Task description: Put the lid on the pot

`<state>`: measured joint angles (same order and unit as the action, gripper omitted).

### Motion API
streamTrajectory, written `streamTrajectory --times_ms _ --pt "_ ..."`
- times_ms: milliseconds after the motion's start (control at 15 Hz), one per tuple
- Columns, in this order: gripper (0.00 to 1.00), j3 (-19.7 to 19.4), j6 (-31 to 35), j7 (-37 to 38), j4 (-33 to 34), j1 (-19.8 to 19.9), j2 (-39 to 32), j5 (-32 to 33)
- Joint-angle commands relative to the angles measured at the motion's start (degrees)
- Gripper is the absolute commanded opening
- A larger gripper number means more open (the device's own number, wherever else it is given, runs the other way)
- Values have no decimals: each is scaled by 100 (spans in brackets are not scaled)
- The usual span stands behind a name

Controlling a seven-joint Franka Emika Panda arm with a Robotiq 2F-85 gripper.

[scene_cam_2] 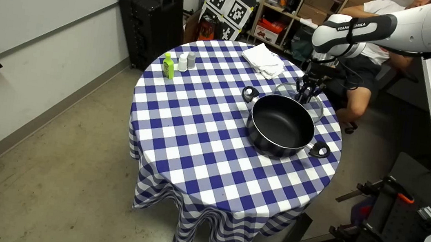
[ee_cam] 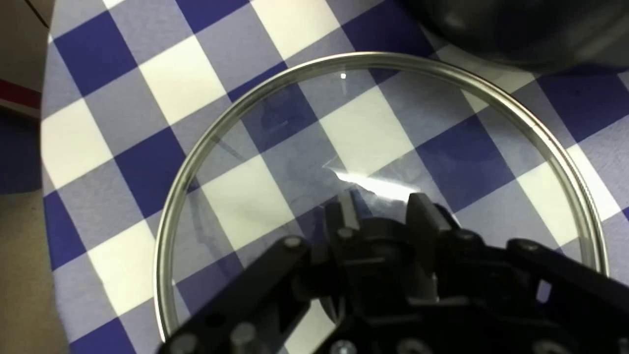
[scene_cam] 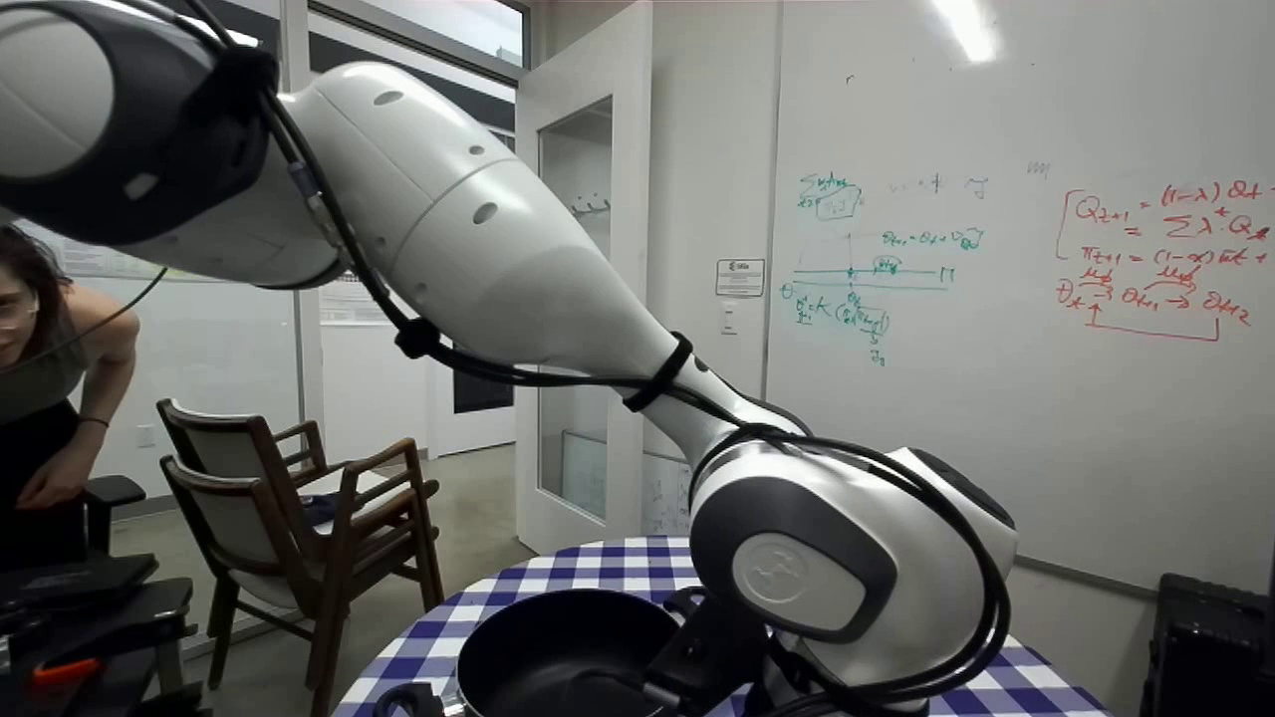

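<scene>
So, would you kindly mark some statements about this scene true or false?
1. The gripper is closed on the lid. True.
2. The black pot stands on the tablecloth. True.
3. The lid covers the black pot. False: it is beside the pot.
4. The green bottle is upright. True.
5. The tablecloth is plain white. False: it is blue-and-white checked.
6. The white cloth is in the pot. False: it lies on the tablecloth.

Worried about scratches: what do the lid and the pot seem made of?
Lid: probably glass, glossy; the checked cloth shows through and glare streaks it, though clear plastic isn't ruled out. Its rim looks like polished metal: silvery shine.
Pot: likely metal with a dark coating, softly shiny, silvery-edged. Handles: perhaps plastic, being plain black.
</scene>
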<state>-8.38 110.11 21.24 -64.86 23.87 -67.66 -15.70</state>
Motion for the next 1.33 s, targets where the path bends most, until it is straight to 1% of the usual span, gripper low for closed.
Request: streamTrajectory --times_ms 0,67,133,267,333,533,800,1267 --pt "53 89 -302 -122 498 127 -277 -131" --pt "54 99 -323 -138 532 137 -296 -129" --pt "59 110 -319 -155 563 145 -315 -124" --pt "73 117 -269 -154 596 157 -332 -120" --pt "81 98 -250 -124 599 153 -328 -105" --pt "100 53 -219 -21 547 167 -238 3" --pt "100 32 -229 -15 607 221 -235 14" --pt "100 41 -454 -49 1026 271 -449 -32"
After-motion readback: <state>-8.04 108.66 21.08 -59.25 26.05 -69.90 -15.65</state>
